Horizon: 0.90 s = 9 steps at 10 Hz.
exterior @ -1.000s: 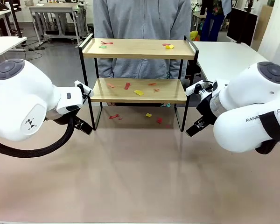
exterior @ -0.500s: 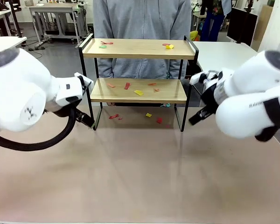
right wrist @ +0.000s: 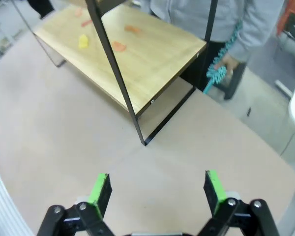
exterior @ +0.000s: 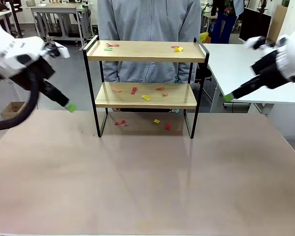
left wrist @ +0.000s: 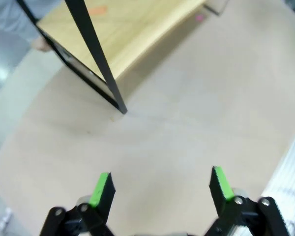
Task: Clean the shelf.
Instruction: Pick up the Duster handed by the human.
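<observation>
Beige and bare on the robot's side, the surface (exterior: 147, 187) carries the shelf (exterior: 146, 51) near its far edge, directly in front of a person (exterior: 150, 19) in a grey top. The left arm (exterior: 19, 54) and right arm (exterior: 285, 64) hang high, one off each end of the shelf and well apart from it. Both the left jaws and the right jaws stand wide apart and hold nothing; their green pads (left wrist: 104, 183) (right wrist: 212, 186) point down at bare surface just outside the shelf's black legs.

In the right wrist view the person's hand (right wrist: 231, 63) holds what looks like a small teal duster (right wrist: 215, 73) just behind the shelf.

Coloured paper scraps lie on the top board (exterior: 178, 48), on the lower board (exterior: 146, 97) and on the surface beneath the shelf (exterior: 167, 127).

Cleaning seems not yet begun. The scraps are thin and flat, so pinching them looks fiddly. The next move likely calls for one arm to come in level with a board and clear it toward the open front, since the raised end rails block the sides. Taking the duster first may help.
</observation>
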Available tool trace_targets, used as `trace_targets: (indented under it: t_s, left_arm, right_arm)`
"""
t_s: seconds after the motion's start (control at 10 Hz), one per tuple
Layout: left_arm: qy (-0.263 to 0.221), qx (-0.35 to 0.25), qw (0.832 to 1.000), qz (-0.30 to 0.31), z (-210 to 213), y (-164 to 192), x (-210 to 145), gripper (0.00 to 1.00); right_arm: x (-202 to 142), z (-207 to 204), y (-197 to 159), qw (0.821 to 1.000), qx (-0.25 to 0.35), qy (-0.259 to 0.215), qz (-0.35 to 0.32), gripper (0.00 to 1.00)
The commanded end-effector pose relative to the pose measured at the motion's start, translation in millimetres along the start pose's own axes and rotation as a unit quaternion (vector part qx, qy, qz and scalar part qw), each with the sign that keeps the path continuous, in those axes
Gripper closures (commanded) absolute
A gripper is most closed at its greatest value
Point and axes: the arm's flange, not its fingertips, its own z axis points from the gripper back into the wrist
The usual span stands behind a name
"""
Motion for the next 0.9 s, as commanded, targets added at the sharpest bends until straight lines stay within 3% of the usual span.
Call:
trace_targets:
  t_s: [0.0, 0.3, 0.4, 0.5, 0.8]
  left_arm:
    - [-0.017, -0.102, 0.988, -0.114, 18.5, 45.3, -21.6, 0.0]
    - [-0.097, -0.153, 0.96, -0.212, 17.6, 101.0, -52.1, 0.0]
    - [-0.126, -0.14, 0.959, -0.214, 12.0, 107.4, -53.3, 0.0]
    - [-0.08, -0.121, 0.972, -0.182, 34.5, 75.5, -56.8, 0.0]
    - [-0.08, -0.121, 0.972, -0.182, 34.5, 75.5, -56.8, 0.0]
  right_arm:
    - [-16.2, -5.1, -56.0, 0.994, 0.069, -0.041, 0.07, 0.0]
    - [-34.9, -26.5, -110.5, 0.98, 0.121, -0.096, 0.124, 0.0]
    - [-38.4, -34.3, -118.2, 0.978, 0.134, -0.125, 0.102, 0.0]
    - [-39.8, 8.7, -82.5, 0.986, 0.091, -0.082, 0.112, 0.0]
    - [-39.8, 8.7, -82.5, 0.986, 0.091, -0.082, 0.112, 0.0]
